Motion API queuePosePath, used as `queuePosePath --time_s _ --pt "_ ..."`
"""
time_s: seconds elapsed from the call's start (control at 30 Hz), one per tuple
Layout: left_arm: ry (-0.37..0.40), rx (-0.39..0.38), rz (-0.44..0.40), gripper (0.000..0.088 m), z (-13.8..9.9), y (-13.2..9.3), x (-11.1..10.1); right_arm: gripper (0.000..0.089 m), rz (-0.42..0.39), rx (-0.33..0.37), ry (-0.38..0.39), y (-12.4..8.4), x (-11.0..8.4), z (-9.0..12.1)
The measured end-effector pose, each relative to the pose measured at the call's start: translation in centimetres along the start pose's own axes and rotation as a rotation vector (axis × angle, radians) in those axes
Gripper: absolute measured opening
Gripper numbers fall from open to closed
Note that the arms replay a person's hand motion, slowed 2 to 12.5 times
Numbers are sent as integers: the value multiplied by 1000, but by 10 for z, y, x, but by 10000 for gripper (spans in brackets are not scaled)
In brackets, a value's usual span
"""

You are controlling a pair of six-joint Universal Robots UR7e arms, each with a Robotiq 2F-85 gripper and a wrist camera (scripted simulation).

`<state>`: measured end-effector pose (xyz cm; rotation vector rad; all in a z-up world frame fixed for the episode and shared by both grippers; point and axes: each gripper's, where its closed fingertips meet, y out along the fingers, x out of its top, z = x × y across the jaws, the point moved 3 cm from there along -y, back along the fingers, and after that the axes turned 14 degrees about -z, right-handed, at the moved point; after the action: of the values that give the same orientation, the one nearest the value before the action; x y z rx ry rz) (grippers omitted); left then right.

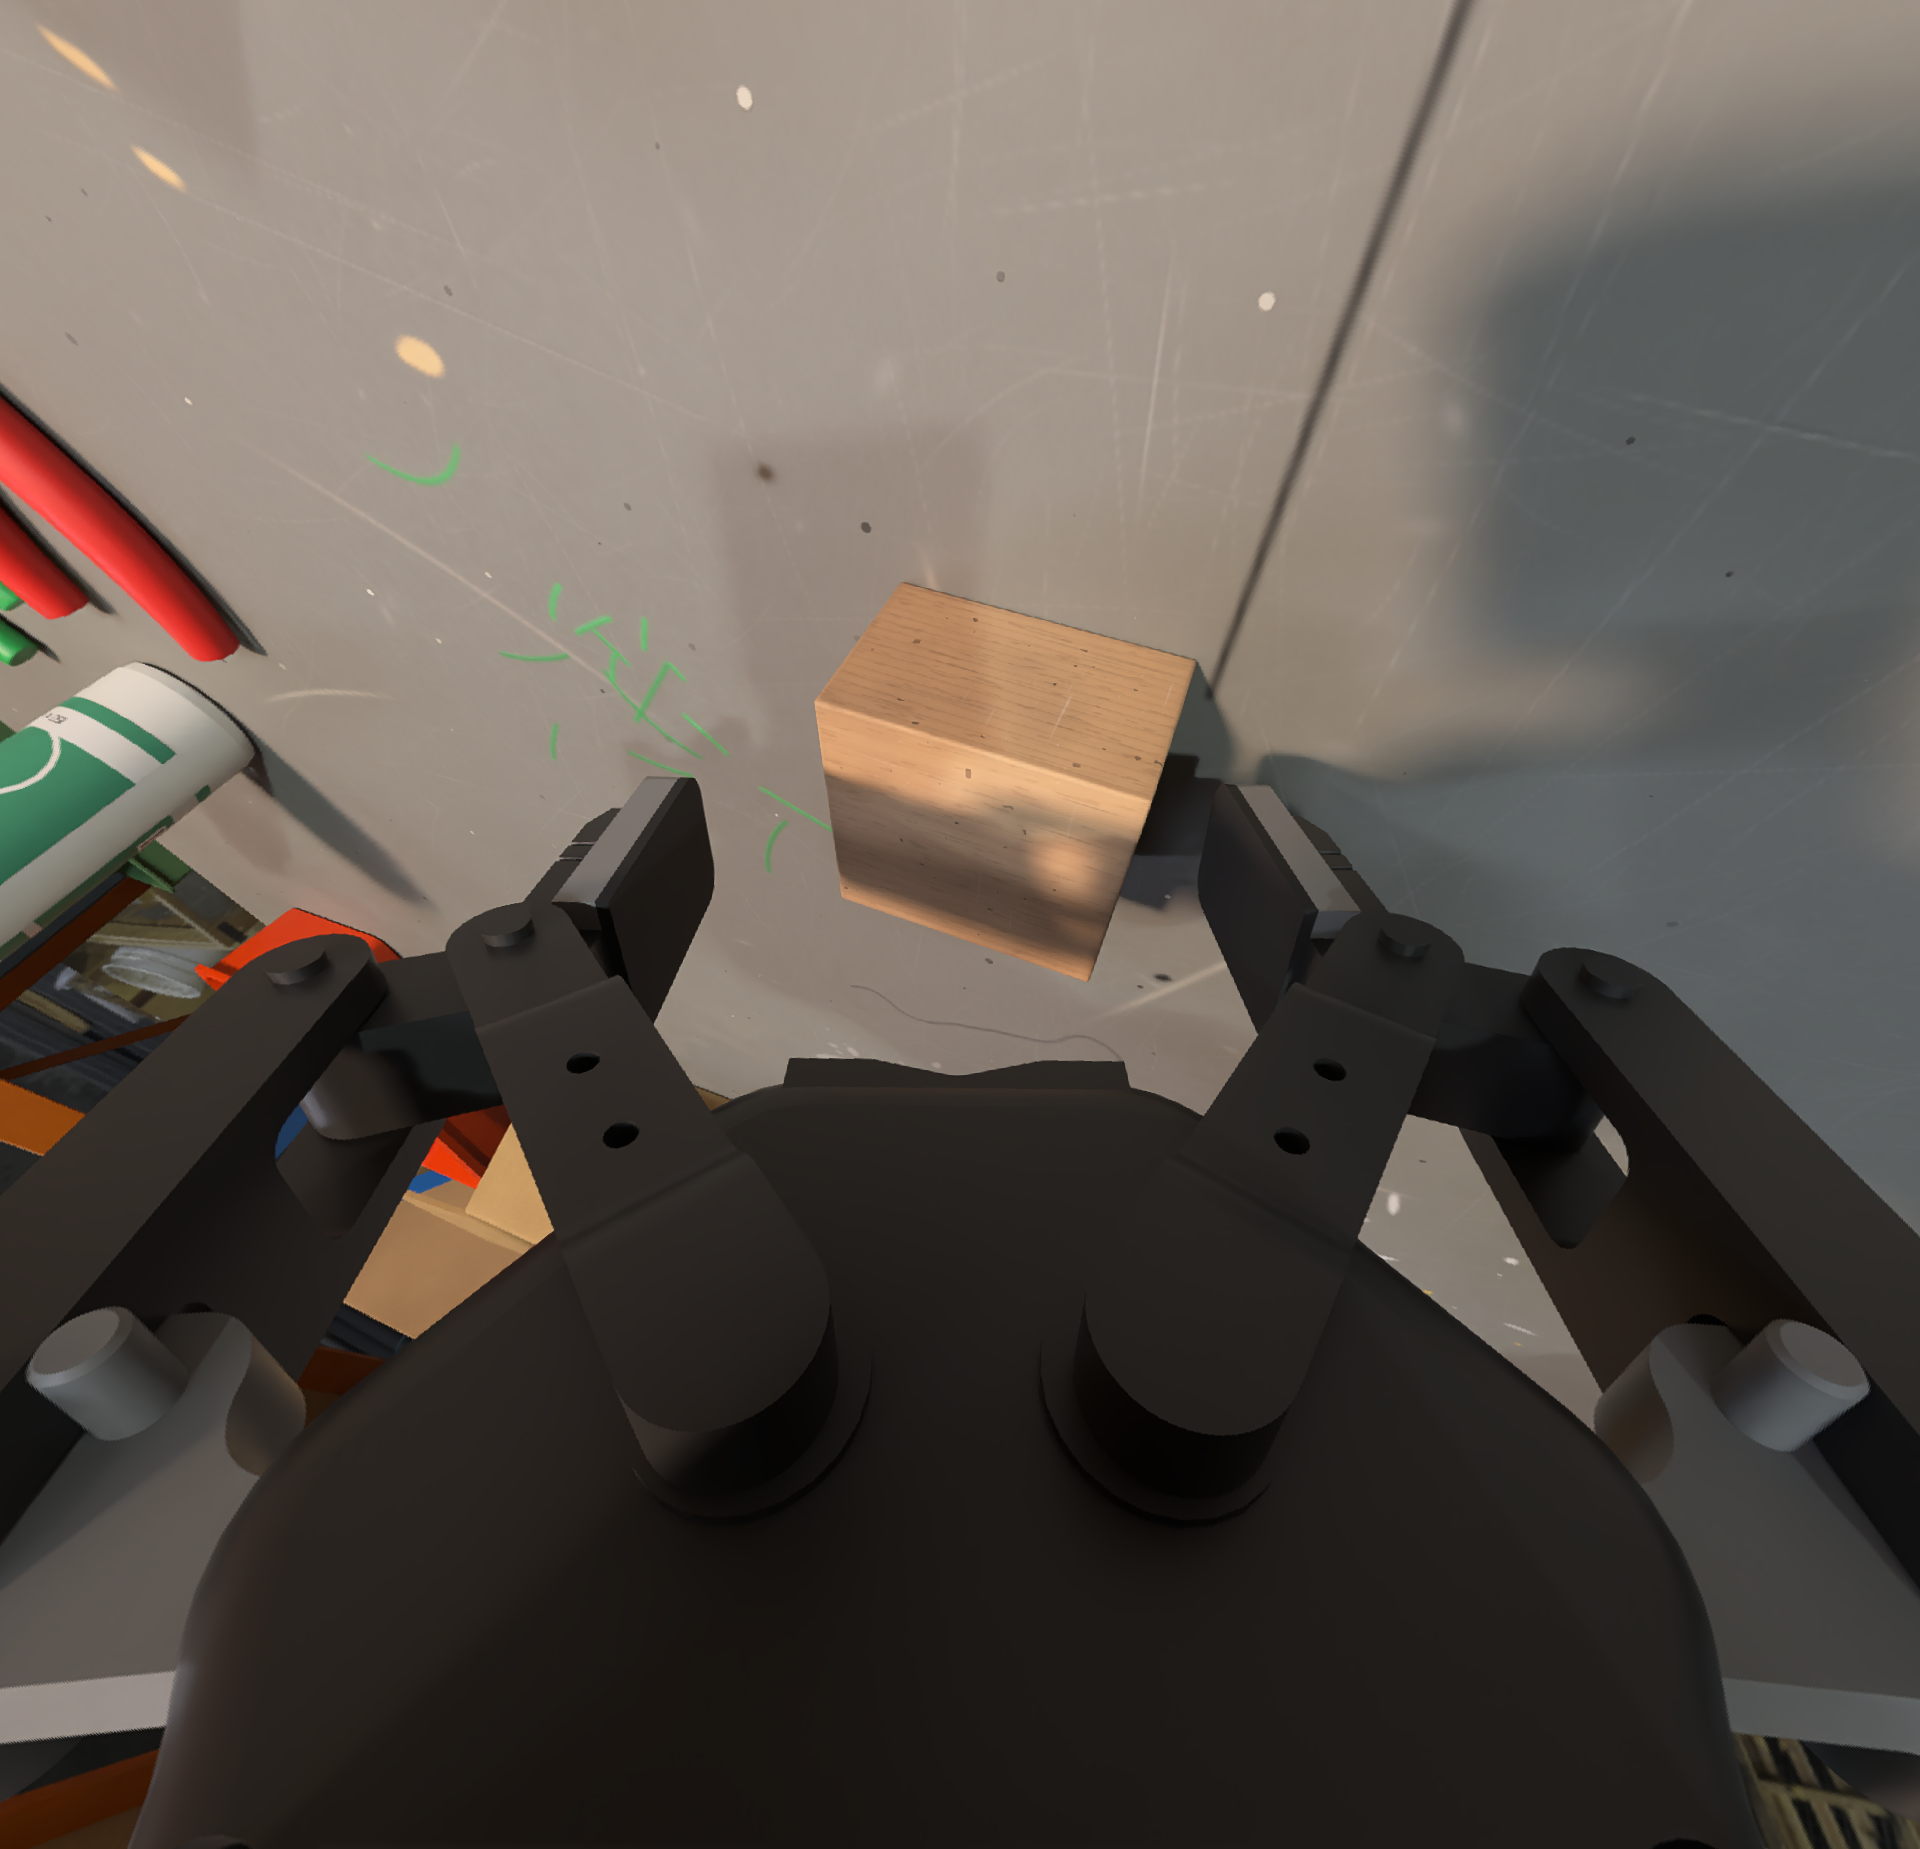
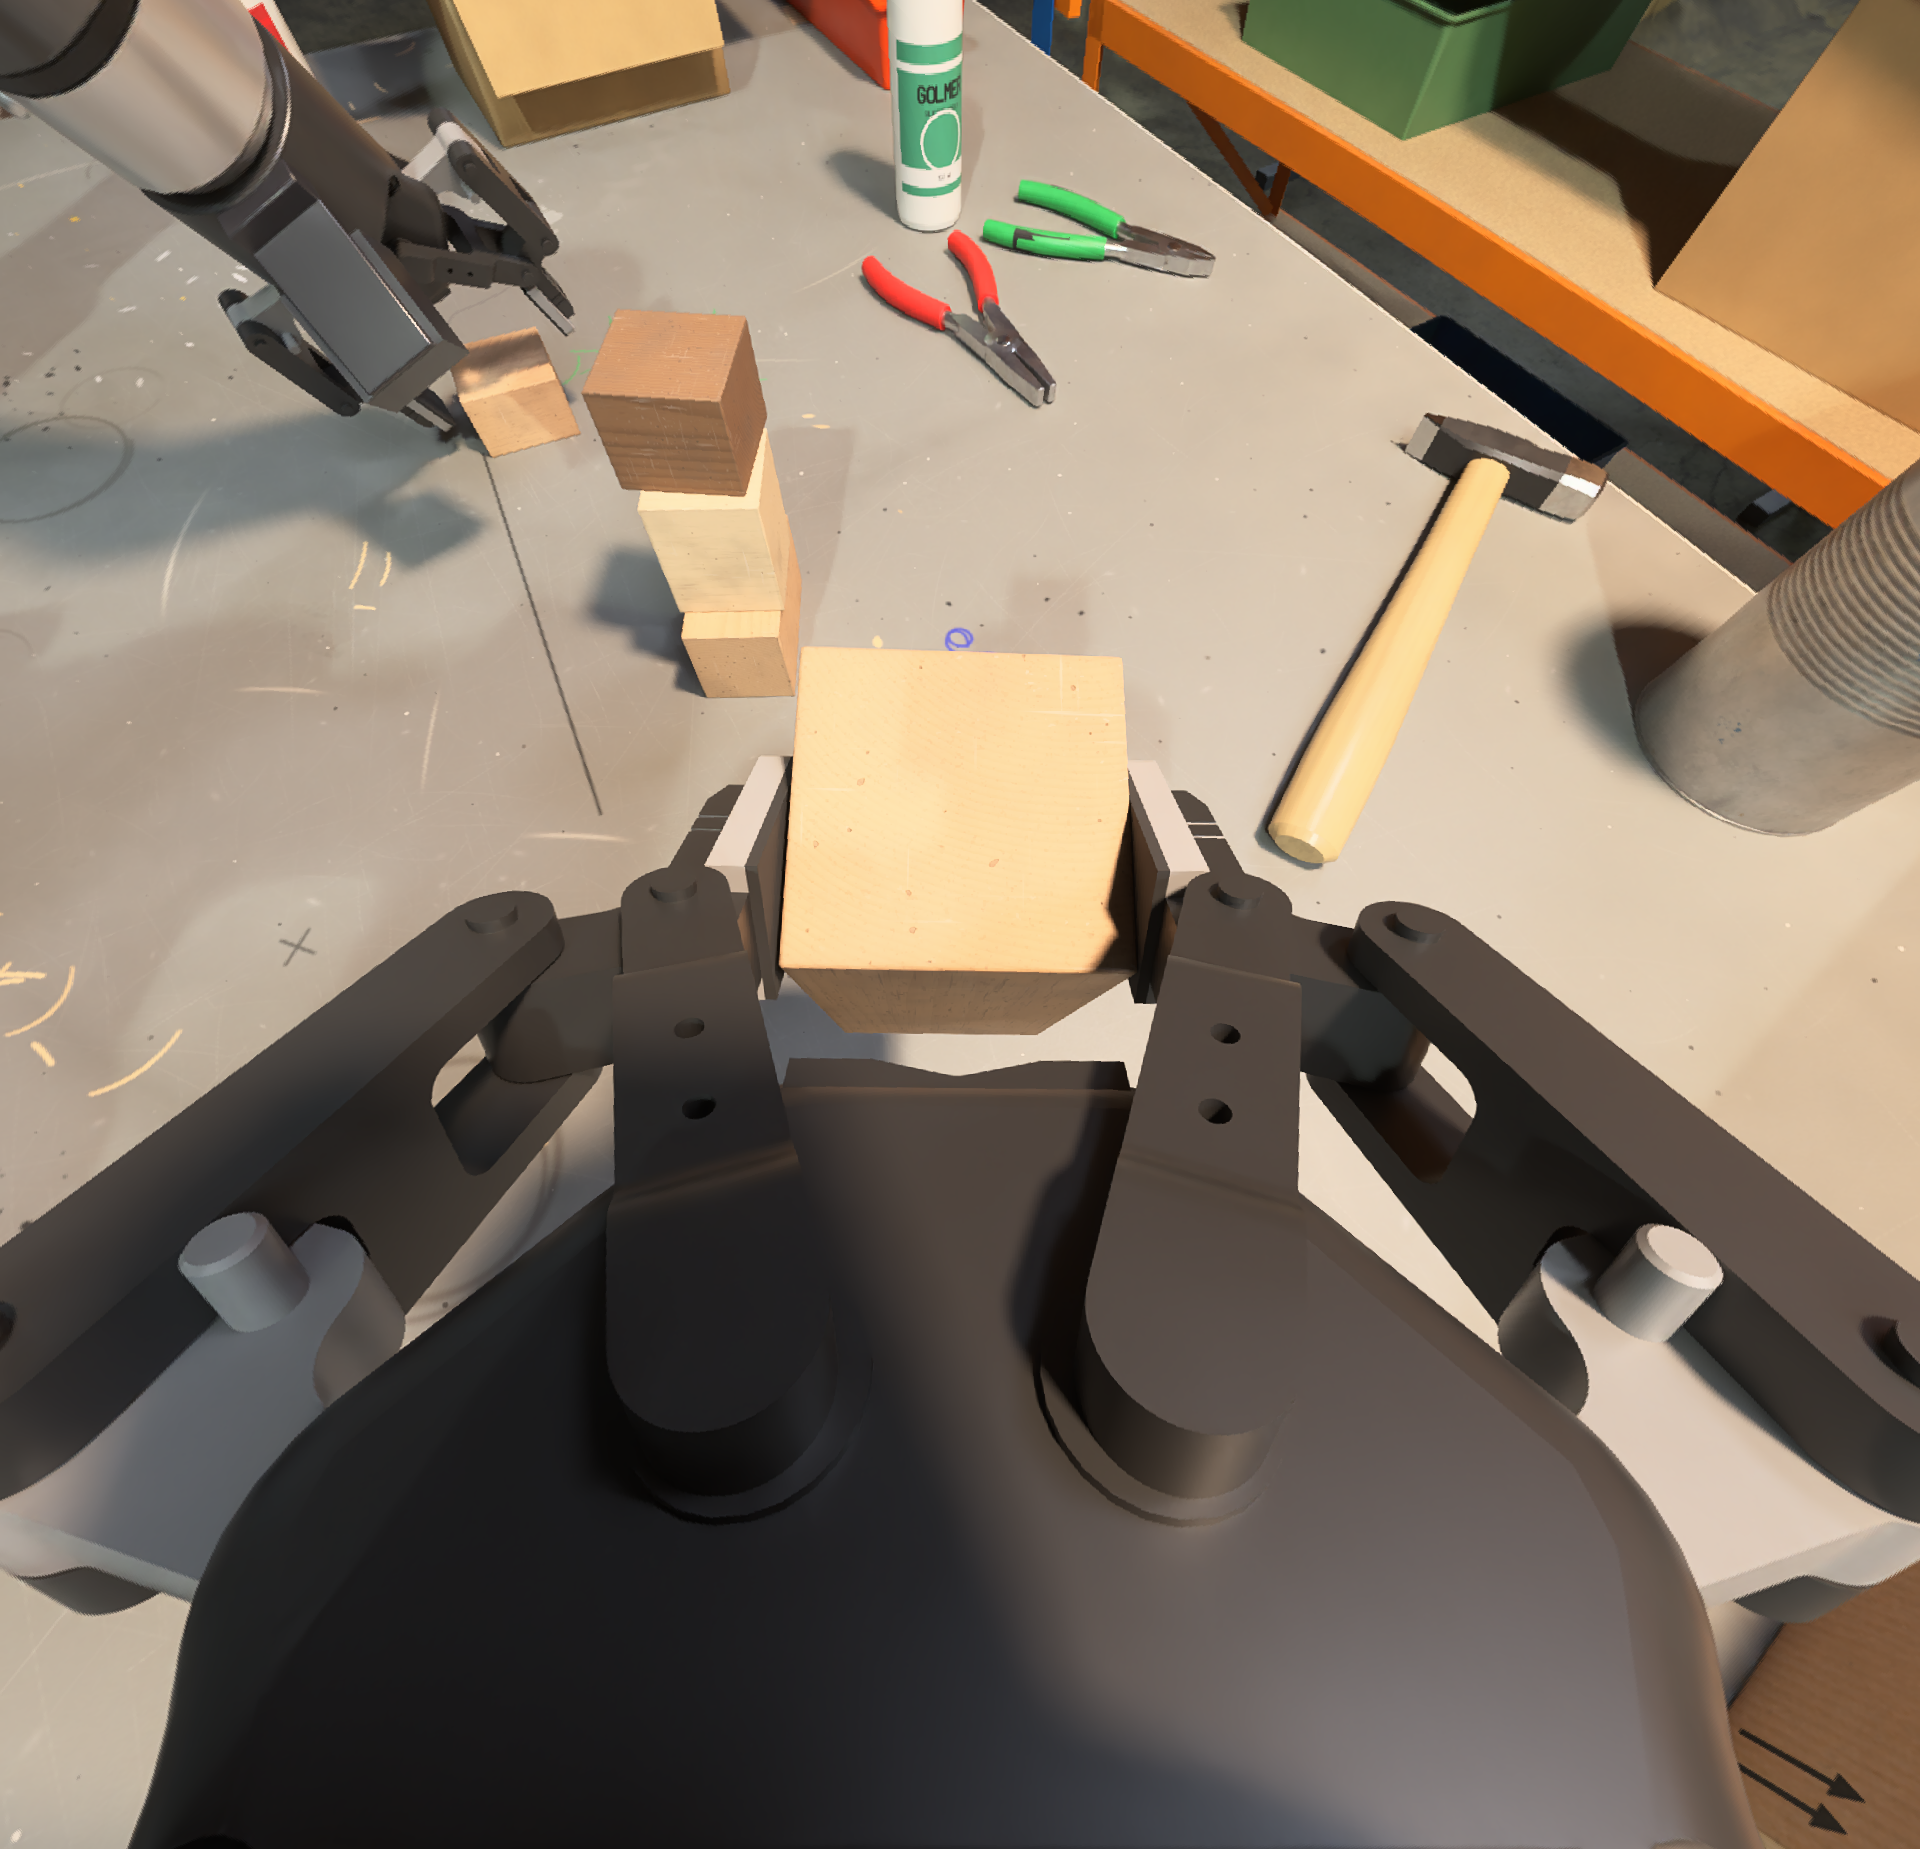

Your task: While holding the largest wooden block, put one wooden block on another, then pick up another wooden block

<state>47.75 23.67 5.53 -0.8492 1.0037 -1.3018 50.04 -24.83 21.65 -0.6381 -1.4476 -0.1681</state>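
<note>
— What lies on the grey table (image 2: 1195,552)?
— A hammer (image 2: 1423,604), red pliers (image 2: 961,319), green pliers (image 2: 1101,230), and an upright white-and-green bottle (image 2: 928,85).
— Behind?
— A cardboard box (image 2: 582,12) and a green bin (image 2: 1455,23).

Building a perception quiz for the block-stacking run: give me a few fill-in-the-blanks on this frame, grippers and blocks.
1. The right gripper is shut on the ____ wooden block.
2. The stack beside it counts ____ blocks, topped by the dark brown block.
3. The left gripper is ____ around a small light block resting on the table.
4. The pliers nearest the glue bottle have ____ handles.

Missing words: largest; three; open; green
</note>
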Motion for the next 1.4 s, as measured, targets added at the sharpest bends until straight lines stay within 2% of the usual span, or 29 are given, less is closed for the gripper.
queuePosePath --time_s 0.93,1.23,1.4 --pt "31 -98 75 688 -6 11 -4 501 9 7 -3 0 -1 1" --pt "48 -107 108 659 -7 15 -7 501 9 10 -4 0 -1 2" --pt "47 -100 104 602 -6 16 -6 501 12 12 -6 1 -1 2"
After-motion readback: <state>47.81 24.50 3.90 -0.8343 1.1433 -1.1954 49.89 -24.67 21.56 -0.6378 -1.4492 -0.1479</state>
